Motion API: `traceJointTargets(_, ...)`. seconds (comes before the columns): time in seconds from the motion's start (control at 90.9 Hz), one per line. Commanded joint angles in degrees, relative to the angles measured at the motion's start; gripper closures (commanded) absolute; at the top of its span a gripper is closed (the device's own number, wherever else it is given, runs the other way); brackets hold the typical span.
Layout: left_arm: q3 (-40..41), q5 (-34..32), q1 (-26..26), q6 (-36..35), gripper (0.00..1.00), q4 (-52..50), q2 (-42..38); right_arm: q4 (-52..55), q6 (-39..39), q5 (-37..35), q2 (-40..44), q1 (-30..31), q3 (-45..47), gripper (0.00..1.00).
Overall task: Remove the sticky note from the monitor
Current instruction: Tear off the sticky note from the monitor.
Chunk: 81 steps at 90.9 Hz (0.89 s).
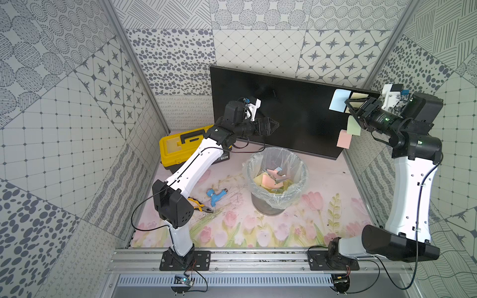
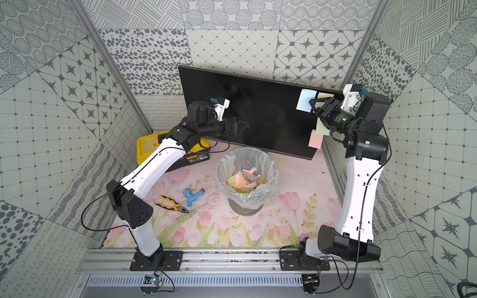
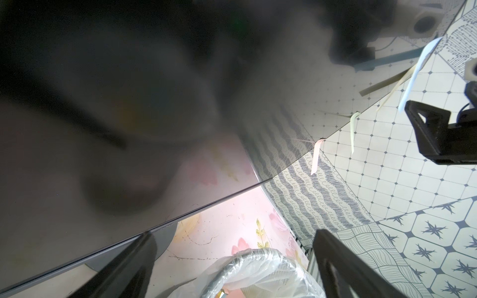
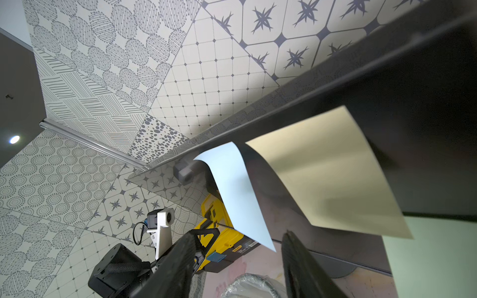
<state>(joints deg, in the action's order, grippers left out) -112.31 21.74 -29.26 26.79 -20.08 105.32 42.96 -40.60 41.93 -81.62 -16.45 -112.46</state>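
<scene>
Bright, even light is seen in both top views. Ahead of the left gripper (image 3: 232,236), the monitor (image 3: 103,129) is blurred.

A robotics lab test cell is shown. The space is boxed in by wall panels (image 1: 64,116) printed with mixed grey patterns and framed by aluminium posts (image 1: 135,64). The left arm (image 1: 191,165) and right arm (image 1: 410,196) are bolted through black plates (image 1: 184,260) to a slotted aluminium rail (image 1: 258,254), with a bare circuit board (image 1: 182,280) left exposed below it. The counter (image 1: 327,175) is covered by a tulip-print sheet (image 1: 232,232), on which props are laid out: a monitor (image 1: 291,116), a yellow toolbox (image 1: 173,152), a lined bin (image 1: 265,206) and pliers (image 1: 204,206).
</scene>
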Motion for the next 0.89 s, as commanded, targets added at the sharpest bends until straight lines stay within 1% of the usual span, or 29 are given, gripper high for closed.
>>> traceJointTargets(0.0,-0.75,1.64,-0.13,-0.08,0.00,-0.05,0.30,-3.39,-0.02,-0.37,-1.21,0.48,0.62,0.45)
traceJointTargets(0.286,-1.40,1.84,-0.01,0.09,0.01,0.47,0.80,-5.23,-0.25,-0.85,-2.98,1.96,1.02,0.48)
traceJointTargets(0.385,-1.59,1.65,-0.04,-0.19,0.01,0.39,0.85,-5.69,-0.27,-0.84,-3.85,2.91,0.47,0.52)
traceJointTargets(0.44,-1.59,1.61,0.04,-0.24,0.01,0.39,0.81,-5.76,-0.27,-0.88,-4.16,3.29,0.14,0.56)
traceJointTargets(0.528,-1.57,1.64,-0.01,-0.32,0.01,0.38,0.78,-5.87,-0.19,-0.89,-4.40,3.72,-0.11,0.66)
traceJointTargets(0.638,-1.59,1.63,0.02,-0.33,0.01,0.52,0.81,-5.84,-0.15,-1.19,-3.87,4.19,0.19,0.82)
traceJointTargets(0.781,-1.96,1.73,0.14,-0.33,0.01,0.81,1.35,-5.82,-0.14,-1.48,-2.67,4.66,1.48,1.00)
traceJointTargets(0.88,-2.48,1.94,0.25,-0.01,0.01,0.82,2.00,-5.79,0.08,-1.79,-1.70,5.18,2.53,1.00)
